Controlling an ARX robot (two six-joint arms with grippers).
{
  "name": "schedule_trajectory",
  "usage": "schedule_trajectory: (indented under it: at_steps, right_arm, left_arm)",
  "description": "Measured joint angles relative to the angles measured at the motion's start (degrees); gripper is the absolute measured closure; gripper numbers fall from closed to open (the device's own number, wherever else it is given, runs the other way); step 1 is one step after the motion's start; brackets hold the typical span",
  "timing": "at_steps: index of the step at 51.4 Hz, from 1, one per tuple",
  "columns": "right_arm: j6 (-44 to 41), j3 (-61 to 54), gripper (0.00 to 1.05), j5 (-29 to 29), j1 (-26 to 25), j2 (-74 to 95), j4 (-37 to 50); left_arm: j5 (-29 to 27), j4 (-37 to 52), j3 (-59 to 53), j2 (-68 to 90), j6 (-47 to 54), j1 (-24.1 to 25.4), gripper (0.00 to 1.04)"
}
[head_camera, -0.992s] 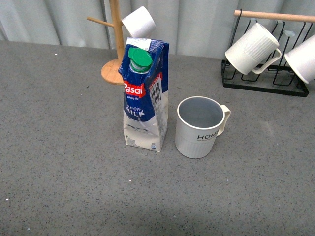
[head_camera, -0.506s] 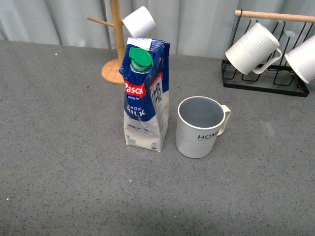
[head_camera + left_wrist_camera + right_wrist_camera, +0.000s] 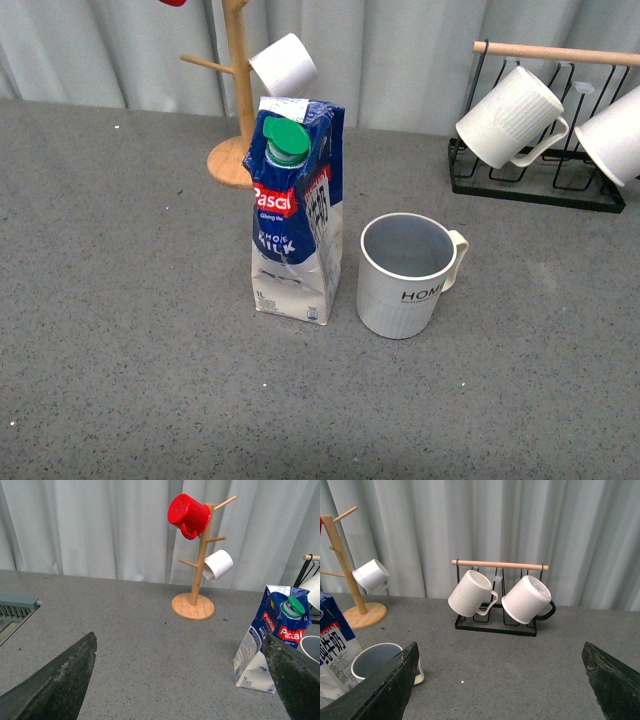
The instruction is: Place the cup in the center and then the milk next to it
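Observation:
The cup (image 3: pixel 403 275), cream-white and smooth-sided with "HOME" lettering, stands upright in the middle of the grey table, handle to the right. Close on its left, with a small gap, stands the milk (image 3: pixel 295 215), a taller blue-and-white carton with a green cap. Neither arm shows in the front view. My left gripper (image 3: pixel 180 680) is open over bare table, with the milk (image 3: pixel 272 640) by its far finger. My right gripper (image 3: pixel 500 685) is open and holds nothing; the cup (image 3: pixel 380 660) and the milk (image 3: pixel 335 650) lie beside one finger.
A wooden mug tree (image 3: pixel 238 100) behind the carton carries a small white cup (image 3: pixel 284 63) and a red mug (image 3: pixel 187 515). A black wire rack (image 3: pixel 540 180) at back right holds two white mugs (image 3: pixel 508 115). A grey grille (image 3: pixel 15 607) lies at the table's edge.
The whole front view has shifted a little, so everything sits slightly lower in the picture. Carton and cup keep their places beside each other.

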Motion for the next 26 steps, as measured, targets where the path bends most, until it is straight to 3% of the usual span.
schedule_trajectory:
  at_steps: [26]
  right_arm:
    - [0.00,0.00,0.09,0.00,0.00,0.00,0.00]
  left_arm:
    - [0.00,0.00,0.00,0.00,0.00,0.00,0.07]
